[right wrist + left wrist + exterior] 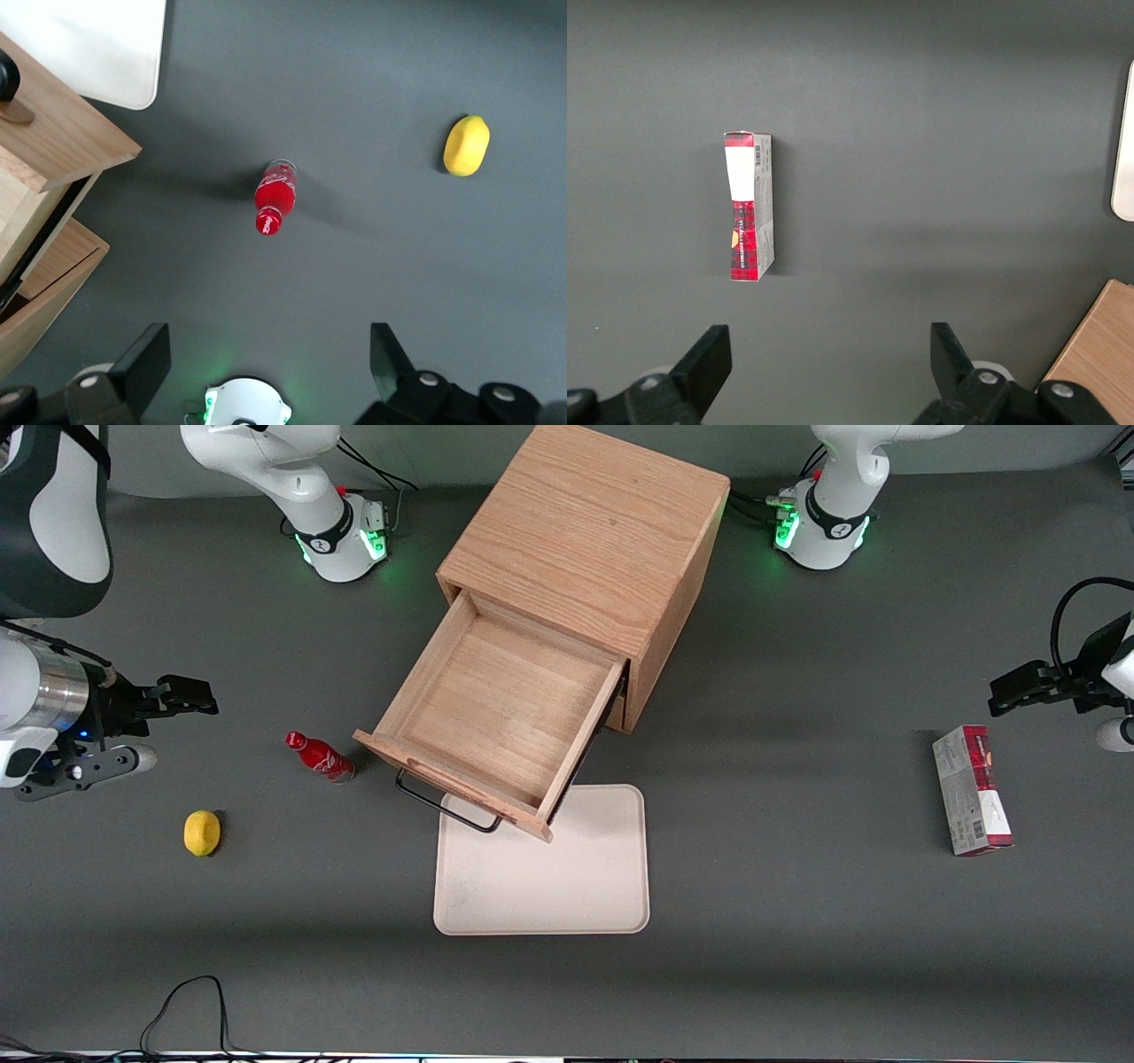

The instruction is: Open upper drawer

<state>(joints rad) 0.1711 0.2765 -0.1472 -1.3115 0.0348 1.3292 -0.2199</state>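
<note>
The upper drawer [500, 717] of the oak cabinet [585, 531] stands pulled far out, showing a bare wood-grain tray inside. Its black wire handle [443, 802] hangs over the edge of a white tray. A corner of the drawer's front [66, 133] shows in the right wrist view. My gripper [197, 697] [268, 359] hovers above the table toward the working arm's end, well apart from the drawer. It is open, with nothing between its fingers [146, 363]. The lower drawer is hidden under the upper one.
A red bottle [321, 756] [275, 197] stands between my gripper and the drawer. A lemon [202, 833] [466, 145] lies nearer the front camera. A white tray [542, 886] lies in front of the cabinet. A red box [971, 790] [749, 205] lies toward the parked arm's end.
</note>
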